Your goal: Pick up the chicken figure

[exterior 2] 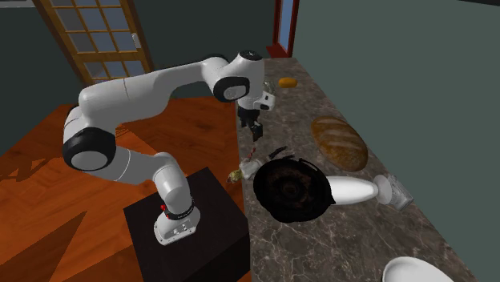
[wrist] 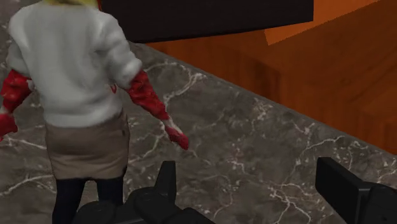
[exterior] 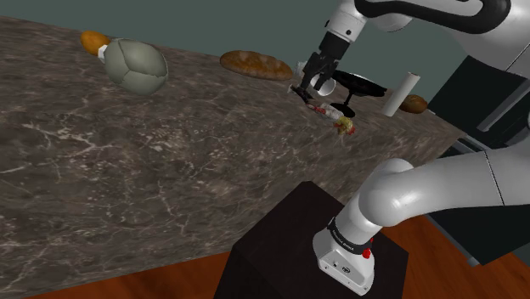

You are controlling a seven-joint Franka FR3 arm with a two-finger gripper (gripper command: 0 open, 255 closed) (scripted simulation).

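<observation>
Jaws spread, empty, over marbled counter (wrist: 254,146), white-topped red-armed figure (wrist: 70,70) just beside

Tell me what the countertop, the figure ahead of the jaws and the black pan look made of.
Countertop: stone, marble-like, dark brown with white veins, and it looks smooth.
Figure: matte, flat-coloured white, red and beige surfaces. It could be painted plastic or cloth; I cannot tell which.
Pan: dull black with rusty brown specks inside, probably cast iron.
</observation>
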